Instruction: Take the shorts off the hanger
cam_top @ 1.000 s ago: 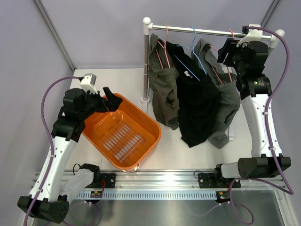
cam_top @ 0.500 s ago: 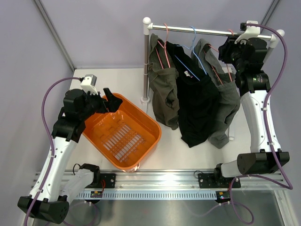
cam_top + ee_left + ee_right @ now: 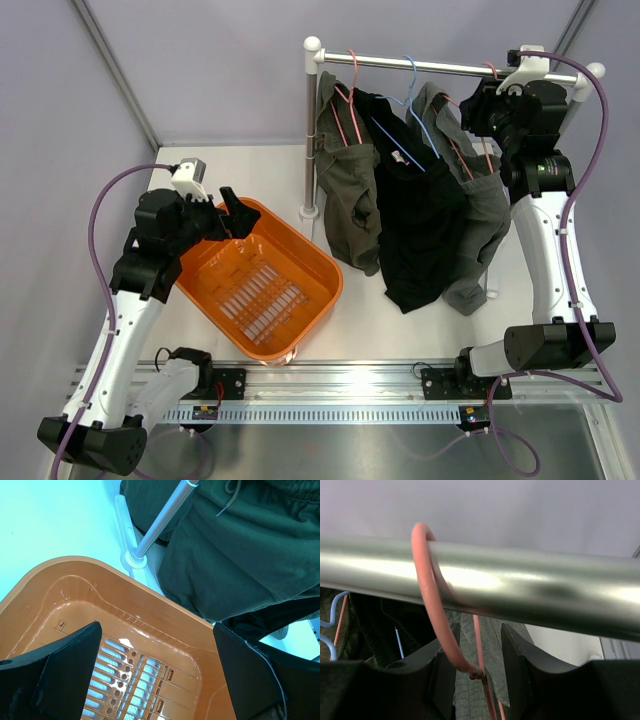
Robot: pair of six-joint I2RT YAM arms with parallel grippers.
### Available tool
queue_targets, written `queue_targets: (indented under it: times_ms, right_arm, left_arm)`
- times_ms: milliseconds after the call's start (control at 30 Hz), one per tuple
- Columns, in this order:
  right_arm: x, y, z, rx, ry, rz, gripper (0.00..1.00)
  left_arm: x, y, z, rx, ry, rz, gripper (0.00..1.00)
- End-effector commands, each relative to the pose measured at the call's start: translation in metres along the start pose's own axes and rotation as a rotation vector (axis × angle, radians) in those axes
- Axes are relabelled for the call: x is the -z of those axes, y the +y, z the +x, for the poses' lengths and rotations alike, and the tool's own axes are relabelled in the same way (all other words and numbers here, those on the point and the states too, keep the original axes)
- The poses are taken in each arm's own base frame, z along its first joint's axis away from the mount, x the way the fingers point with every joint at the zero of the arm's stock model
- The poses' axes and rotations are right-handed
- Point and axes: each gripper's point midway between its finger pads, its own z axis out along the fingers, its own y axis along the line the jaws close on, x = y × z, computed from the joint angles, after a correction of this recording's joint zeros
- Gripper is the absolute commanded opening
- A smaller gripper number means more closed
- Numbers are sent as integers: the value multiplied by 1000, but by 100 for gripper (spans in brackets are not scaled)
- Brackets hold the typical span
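At the left of the table, the left gripper [image 3: 238,212] hangs over the orange basket [image 3: 335,275] with its fingers spread wide and nothing between them, just as it did a second ago.

Further right stands the rail [image 3: 430,66], with three pairs hanging from it. The olive shorts [image 3: 345,200] are nearest the post, the black shorts [image 3: 420,230] on a blue hanger [image 3: 410,95] are in the middle, and the grey shorts [image 3: 490,220] on a pink hanger [image 3: 427,595] are at the far end. All three are on their hangers, so nothing has come off yet.

At the right end, the change is in the right gripper [image 3: 480,630]. Over the last second it has shifted slightly at the same height and drawn its fingers in. They now stand either side of the pink hanger's wire neck, just under the hook. A sliver of gap shows on each side of the wire, so the fingers look narrowed around it rather than pinching it.

This looks like the last moment before a grasp. Once the fingers close, the hook should lift off the rail so the grey shorts can be worked free, probably over the basket.
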Motion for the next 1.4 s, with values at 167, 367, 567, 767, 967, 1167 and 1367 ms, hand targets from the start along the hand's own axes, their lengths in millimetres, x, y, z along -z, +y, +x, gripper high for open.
queue_targets:
  times_ms: [167, 367, 567, 767, 967, 1167, 1367]
  right_arm:
    - [11, 5, -16, 18, -44, -23, 42]
    - [9, 5, -13, 15, -30, -22, 37]
    - [9, 6, -10, 13, -20, -28, 36]
    - [8, 5, -5, 10, -8, -25, 36]
    - [8, 4, -1, 6, -5, -21, 39]
    - [8, 3, -2, 8, -6, -18, 31]
    - [13, 4, -15, 4, -49, -13, 20]
  left_arm:
    - [3, -11, -12, -31, -54, 51, 99]
    - [3, -11, -12, -32, -54, 51, 99]
    - [3, -11, -11, -30, -51, 52, 99]
    - [2, -11, -10, -31, -49, 52, 99]
    - [3, -11, -10, -31, -51, 52, 99]
    - [2, -10, -10, -32, -50, 49, 99]
    - [2, -10, -9, -32, -50, 50, 99]
